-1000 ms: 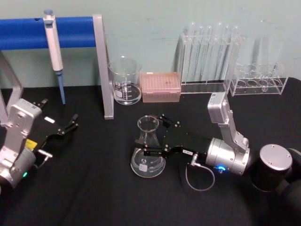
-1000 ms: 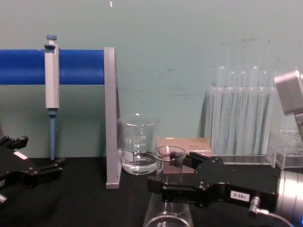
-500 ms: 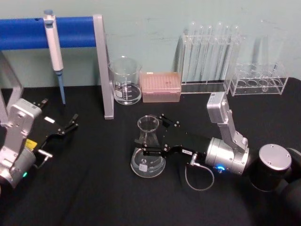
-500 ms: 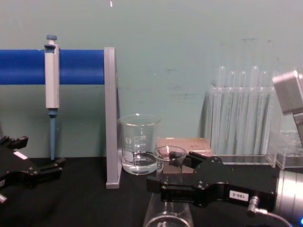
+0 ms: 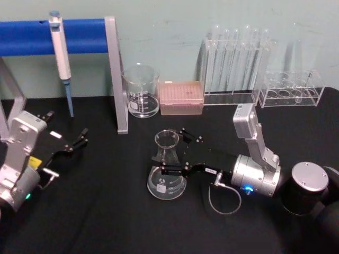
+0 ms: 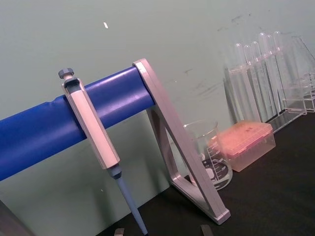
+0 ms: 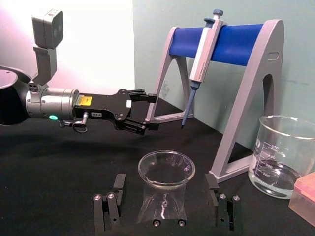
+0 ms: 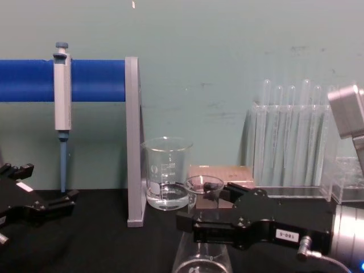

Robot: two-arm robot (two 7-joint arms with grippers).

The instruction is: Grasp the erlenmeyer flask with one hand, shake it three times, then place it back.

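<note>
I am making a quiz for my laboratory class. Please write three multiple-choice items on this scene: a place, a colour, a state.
1. Where is the erlenmeyer flask?
A. lifted above the table
B. upright on the black table, between the fingers of the right gripper
C. lying on its side

2. What colour is the bar that holds the pipette?
A. red
B. yellow
C. blue

3. How are the right gripper's fingers?
A. open, either side of the flask's neck
B. shut on the neck
C. shut on nothing

Key: 1 B, the head view shows its base on the table; 2 C, the bar is blue; 3 A, the right wrist view shows a gap beside each finger. The left gripper is parked at the left.
</note>
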